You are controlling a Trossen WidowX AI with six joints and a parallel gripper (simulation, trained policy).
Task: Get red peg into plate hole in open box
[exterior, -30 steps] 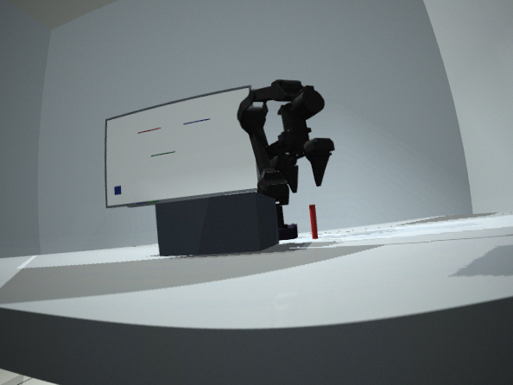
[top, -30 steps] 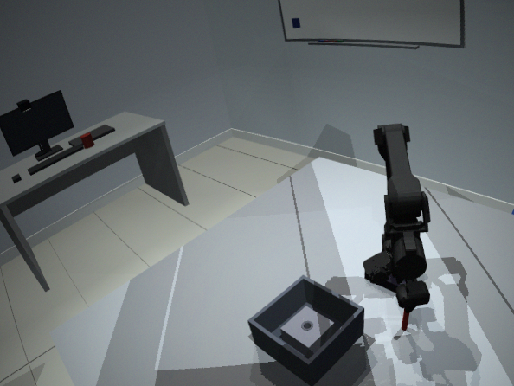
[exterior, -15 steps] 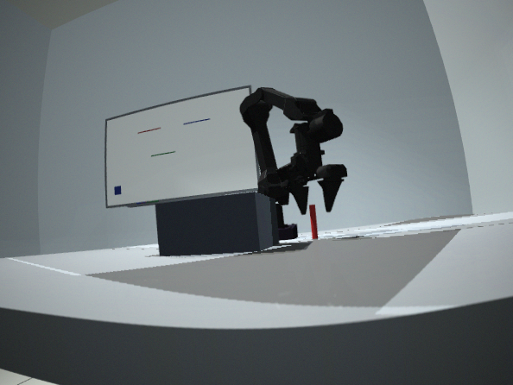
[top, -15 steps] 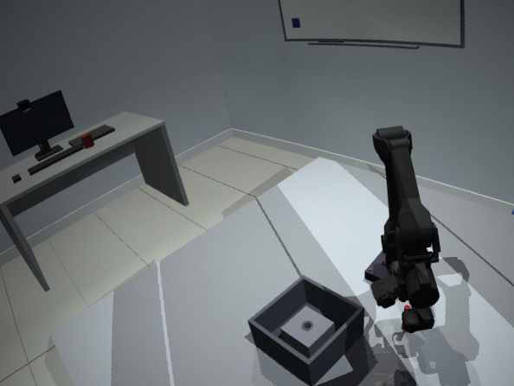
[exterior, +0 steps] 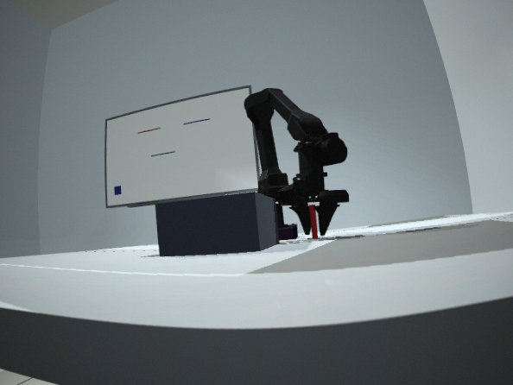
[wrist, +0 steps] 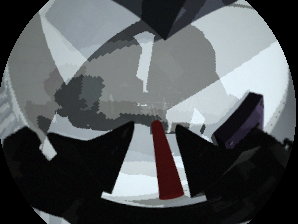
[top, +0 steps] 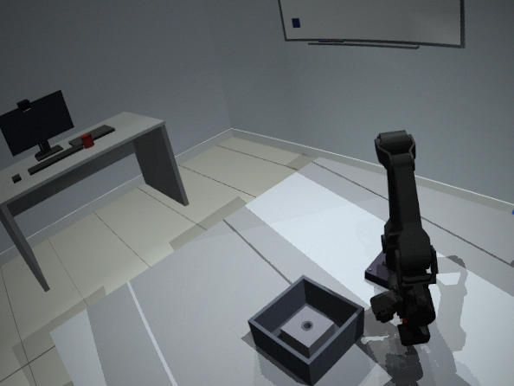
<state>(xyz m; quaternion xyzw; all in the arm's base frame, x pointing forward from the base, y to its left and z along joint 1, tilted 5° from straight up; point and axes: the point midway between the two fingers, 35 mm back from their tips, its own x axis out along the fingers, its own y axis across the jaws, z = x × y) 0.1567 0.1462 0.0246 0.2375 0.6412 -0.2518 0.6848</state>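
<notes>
Back from the table (top: 195, 303) (exterior: 216, 298) (wrist: 187, 65)'s near edge in the exterior view, the peg (top: 404, 321) (exterior: 313, 222) (wrist: 166, 165) stood upright between the half-spread pincer (top: 400, 322) (exterior: 315, 233) (wrist: 155, 126)'s fingers, gaps on both sides.

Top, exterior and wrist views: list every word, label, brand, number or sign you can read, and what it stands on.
None can be read in any view.
Whiteboard: short red, blue and green lines and a blue square, no letters or digits.
Monitor: dark, no text shows.
Box and arm: no lettering visible.
</notes>
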